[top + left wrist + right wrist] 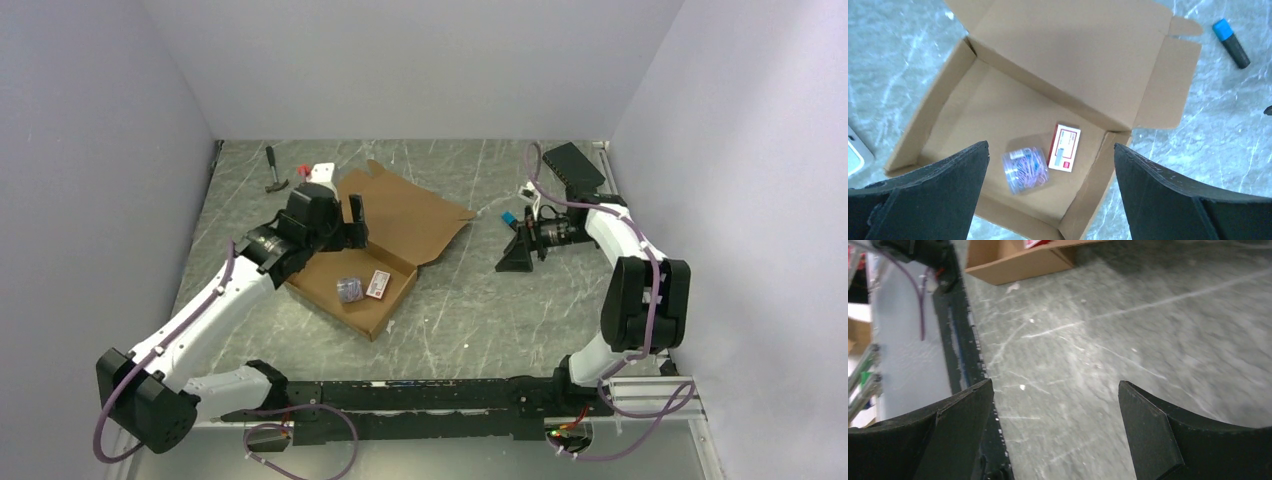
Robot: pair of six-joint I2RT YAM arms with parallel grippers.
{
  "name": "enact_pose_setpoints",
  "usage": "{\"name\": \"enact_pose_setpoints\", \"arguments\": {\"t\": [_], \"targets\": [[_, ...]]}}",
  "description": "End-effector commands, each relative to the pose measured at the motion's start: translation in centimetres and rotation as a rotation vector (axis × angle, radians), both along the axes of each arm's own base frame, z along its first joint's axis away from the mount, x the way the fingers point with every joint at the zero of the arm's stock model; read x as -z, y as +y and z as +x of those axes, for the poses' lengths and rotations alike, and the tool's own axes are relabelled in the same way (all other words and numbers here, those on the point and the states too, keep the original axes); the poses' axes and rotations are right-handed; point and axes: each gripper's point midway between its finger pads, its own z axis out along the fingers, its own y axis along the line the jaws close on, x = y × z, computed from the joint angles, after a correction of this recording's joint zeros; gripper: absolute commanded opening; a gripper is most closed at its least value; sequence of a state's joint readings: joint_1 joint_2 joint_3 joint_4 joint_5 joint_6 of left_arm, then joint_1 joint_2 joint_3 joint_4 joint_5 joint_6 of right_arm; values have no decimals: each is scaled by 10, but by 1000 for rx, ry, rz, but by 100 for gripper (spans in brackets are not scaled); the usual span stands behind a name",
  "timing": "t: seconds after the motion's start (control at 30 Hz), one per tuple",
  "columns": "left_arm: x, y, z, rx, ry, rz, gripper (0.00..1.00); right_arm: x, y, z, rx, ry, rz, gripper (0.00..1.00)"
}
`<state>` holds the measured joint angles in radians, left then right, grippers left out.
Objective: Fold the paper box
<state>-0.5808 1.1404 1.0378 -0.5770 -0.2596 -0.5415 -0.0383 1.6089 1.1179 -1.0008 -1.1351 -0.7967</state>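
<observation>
— Left gripper hangs over the paper box on my screen, fingers spread wide with nothing between them.

— Is it touching the cardboard?

— Not that I can see. My wrist view looks straight down into the open tray, and the tray floor fills the gap between the fingers. Right in that gap lie a clear packet of coloured clips and a small red-and-white carton, side by side on the floor of the tray.

— And the lid?

— It lies folded back beyond the tray, on the side away from the arm bases, with its side flaps hanging open. The tray walls stand up, though I see one corner near the carton gaping. From the top camera the box sits left of centre on the marbled table, turned at an angle, and my left arm reaches in over its left wall.

— What about your other arm?

— My right gripper is well apart from the box, off to its right and low over the table, fingers wide and holding nothing. Its wrist view catches only a corner of the box at the top edge. A blue-capped marker lies on the table just past the lid's flap, and a hammer sits at the far left behind the box.
</observation>
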Motion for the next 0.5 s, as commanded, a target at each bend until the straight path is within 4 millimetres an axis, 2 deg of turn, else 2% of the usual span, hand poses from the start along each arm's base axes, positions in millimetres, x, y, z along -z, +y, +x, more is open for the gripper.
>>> {"name": "enact_pose_setpoints", "arguments": {"t": [0.0,0.13,0.2,0.3,0.37,0.47], "targets": [[-24,8,11,125,-33,24,99,2,-30,24,112,-111,-102,100],[-16,22,18,147,-44,83,99,18,-62,50,278,-143,-247,100],[-5,29,18,150,-42,137,99,28,-79,63,395,-146,-341,100],[18,42,12,171,-20,230,99,33,-106,90,566,-201,-463,100],[17,47,6,174,-4,247,100,37,-119,103,666,-216,-539,100],[11,46,-4,212,-68,217,100,44,-122,118,740,-219,-606,100]]}}
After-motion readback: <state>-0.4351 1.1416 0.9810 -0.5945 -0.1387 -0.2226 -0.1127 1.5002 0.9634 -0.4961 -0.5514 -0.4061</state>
